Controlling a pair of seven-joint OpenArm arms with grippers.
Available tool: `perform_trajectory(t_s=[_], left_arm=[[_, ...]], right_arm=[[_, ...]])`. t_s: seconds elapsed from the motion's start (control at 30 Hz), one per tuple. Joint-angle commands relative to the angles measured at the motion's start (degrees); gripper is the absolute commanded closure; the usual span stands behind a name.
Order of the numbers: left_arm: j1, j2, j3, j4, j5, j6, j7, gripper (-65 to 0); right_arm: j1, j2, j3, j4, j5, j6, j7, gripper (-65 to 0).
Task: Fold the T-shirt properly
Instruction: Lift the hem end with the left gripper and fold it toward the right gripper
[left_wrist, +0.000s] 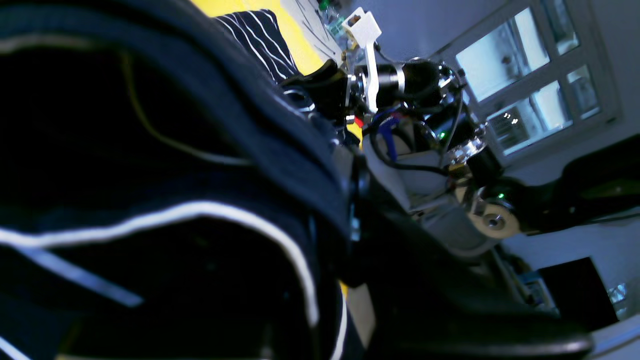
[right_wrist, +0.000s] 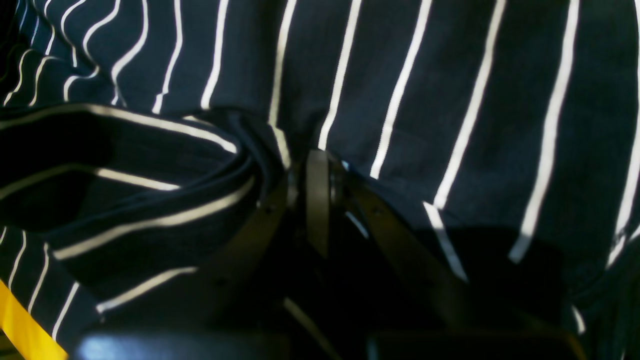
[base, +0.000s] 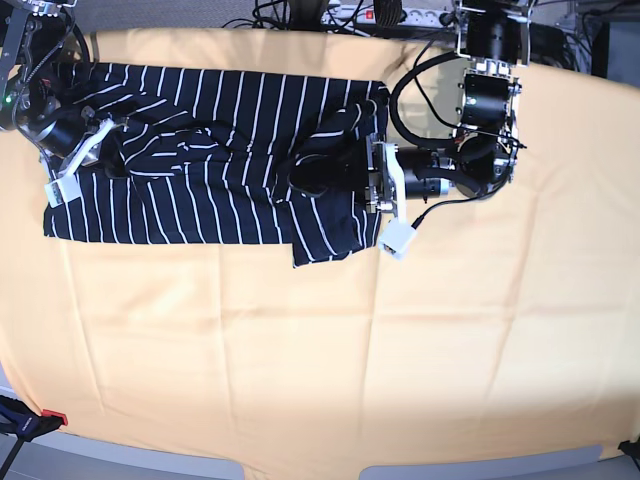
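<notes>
The dark navy T-shirt (base: 220, 100) with thin white stripes lies across the back left of the table, bunched along its middle. My left gripper (base: 300, 178) reaches in from the right and is shut on a fold of the T-shirt (left_wrist: 175, 150) near its right end; the cloth drapes over the fingers (left_wrist: 352, 200) and hides their tips. My right gripper (base: 122, 150) sits over the shirt's left end. In the right wrist view its fingers (right_wrist: 316, 200) meet at a gathered fold of T-shirt (right_wrist: 450, 100), shut on it.
The yellow-orange table cover (base: 400, 350) stretches in front and to the right of the shirt. Cables and a power strip (base: 340, 15) run along the back edge. The right arm (left_wrist: 400, 85) and a window (left_wrist: 530, 75) show in the left wrist view.
</notes>
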Motion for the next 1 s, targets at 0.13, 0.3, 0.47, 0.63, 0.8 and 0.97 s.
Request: perform_trajectory(t_s=[0.13, 0.3, 0.47, 0.63, 0.8, 0.97], left_arm=[[-0.9, 1.0, 1.9, 0.8, -1.6, 2.8, 0.5, -23.0], [-1.0, 1.0, 6.1, 0.9, -1.6, 0.8, 1.6, -33.1], [-1.1, 1.0, 5.9, 0.9, -1.6, 0.4, -1.2, -33.1], [-1.4, 1.0, 4.8, 0.9, -1.6, -2.1, -1.5, -32.9], [-1.3, 1.0, -1.0, 0.9, -0.3, -4.5, -4.2, -32.9], [-1.0, 0.8, -7.1, 0.9, 3.0, -1.2, -6.5, -20.4]], right_arm=[[0.2, 1.0, 0.3, 0.8, 0.4, 0.3, -0.3, 0.0], [0.2, 1.0, 0.3, 0.8, 0.4, 0.3, -0.3, -0.5], [0.2, 1.0, 0.3, 0.8, 0.4, 0.3, -0.3, -6.7], [0.2, 1.0, 0.3, 0.8, 0.6, 0.3, -0.3, -6.7], [0.2, 1.0, 0.3, 0.8, 0.6, 0.3, -0.3, -6.7], [0.2, 1.0, 0.3, 0.8, 0.6, 0.3, -0.3, -6.7]])
